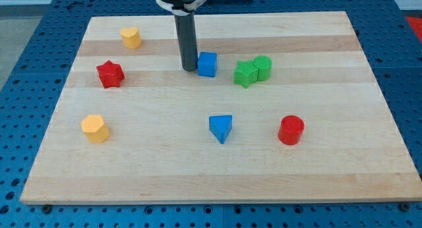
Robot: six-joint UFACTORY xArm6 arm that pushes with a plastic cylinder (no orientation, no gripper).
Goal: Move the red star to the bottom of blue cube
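the red star (110, 74) lay near the tabletop's (330, 175) left edge, well apart from the blue cube (207, 64) by the top edge. my tip (188, 68) stood just left of that cube; no hand showed.

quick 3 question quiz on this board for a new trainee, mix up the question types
1. True or false: my tip is beside the small blue cube, on the view's left of it.
2. Which block lies nearest the red star-shaped block? A) red cylinder B) yellow heart-shaped block C) blue triangular block
3. Fill in: the green star-shaped block touches the green ____.

Key: 1 true; 2 B; 3 cylinder
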